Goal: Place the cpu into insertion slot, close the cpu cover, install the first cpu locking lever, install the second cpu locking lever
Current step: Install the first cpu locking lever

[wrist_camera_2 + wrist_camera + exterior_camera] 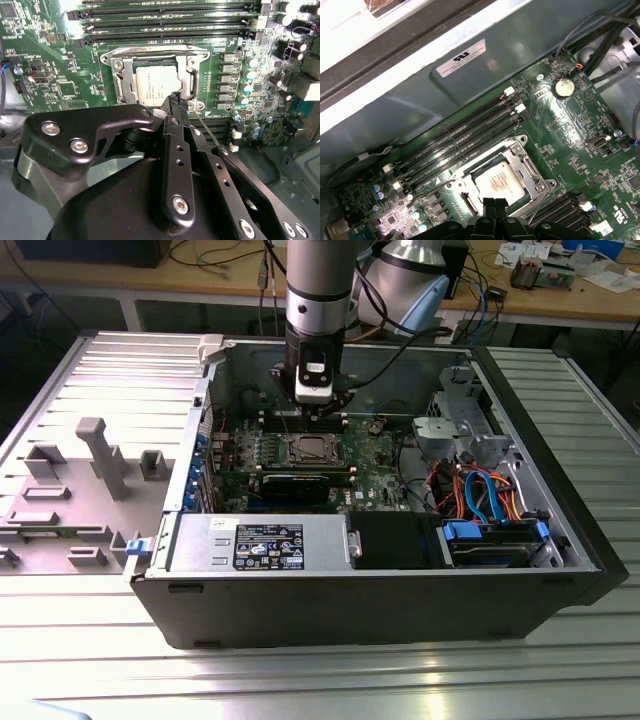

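Both fingertips (485,206) of the gripper (175,101) are squeezed together. I can't spot anything pinched between them, so I'd call it closed on nothing. It hangs low inside the open computer case (380,590), with the tips right at one corner of the insertion slot (145,49).

Just beside the tips, a thin wire locking lever (207,131) pokes out at an angle, away from the socket instead of tucked down flat along it. Can't tell whether the tips actually touch it or only sit next to it.

Moving out from there: the cpu (154,89) is sitting in the slot, silver top up, and it looks flat and square to the frame. The cpu cover (187,67) lies down over it, with the chip showing through the window. Past the socket you get the long black memory slots (165,22) and the rest of the green board (65,85).

So progress-wise, my read is that chip-in-socket and cover-down are both done. The levers are what's left. That loose wire looks unlatched to me, so at least one isn't locked. I can't make out from these angles which lever it is, or whether the other one is hooked under its tab.
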Robot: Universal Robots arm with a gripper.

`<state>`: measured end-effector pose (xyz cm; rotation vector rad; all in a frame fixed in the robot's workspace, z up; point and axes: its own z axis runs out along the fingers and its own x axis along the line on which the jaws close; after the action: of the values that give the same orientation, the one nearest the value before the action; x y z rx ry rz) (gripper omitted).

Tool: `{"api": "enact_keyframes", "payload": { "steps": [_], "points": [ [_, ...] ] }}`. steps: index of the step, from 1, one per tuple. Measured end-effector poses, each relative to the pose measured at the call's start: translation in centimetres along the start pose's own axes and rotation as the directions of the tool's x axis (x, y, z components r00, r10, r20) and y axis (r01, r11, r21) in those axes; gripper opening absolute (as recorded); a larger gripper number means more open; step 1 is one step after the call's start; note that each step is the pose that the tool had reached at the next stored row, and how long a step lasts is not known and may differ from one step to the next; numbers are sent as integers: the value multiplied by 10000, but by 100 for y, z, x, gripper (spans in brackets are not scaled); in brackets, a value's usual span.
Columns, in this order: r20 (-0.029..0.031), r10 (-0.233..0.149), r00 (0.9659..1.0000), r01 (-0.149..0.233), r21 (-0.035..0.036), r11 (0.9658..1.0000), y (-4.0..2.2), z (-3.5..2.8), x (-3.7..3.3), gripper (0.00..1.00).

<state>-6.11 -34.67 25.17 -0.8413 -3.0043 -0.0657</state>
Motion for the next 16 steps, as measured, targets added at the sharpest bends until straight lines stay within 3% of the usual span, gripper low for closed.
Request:
{"api": "enact_keyframes", "payload": {
  "steps": [1, 3, 4, 16],
  "points": [
    [27, -30, 10000, 30, -17, 10000, 0, 1, 0, 11],
    [139, -43, 9999, 44, -88, 10000, 0, 1, 0, 11],
    [160, -48, 9999, 49, -100, 9999, 1, 1, 0, 11],
    [193, -50, 9998, 52, -115, 9999, -1, -11, 3, 11]
  ]
}}
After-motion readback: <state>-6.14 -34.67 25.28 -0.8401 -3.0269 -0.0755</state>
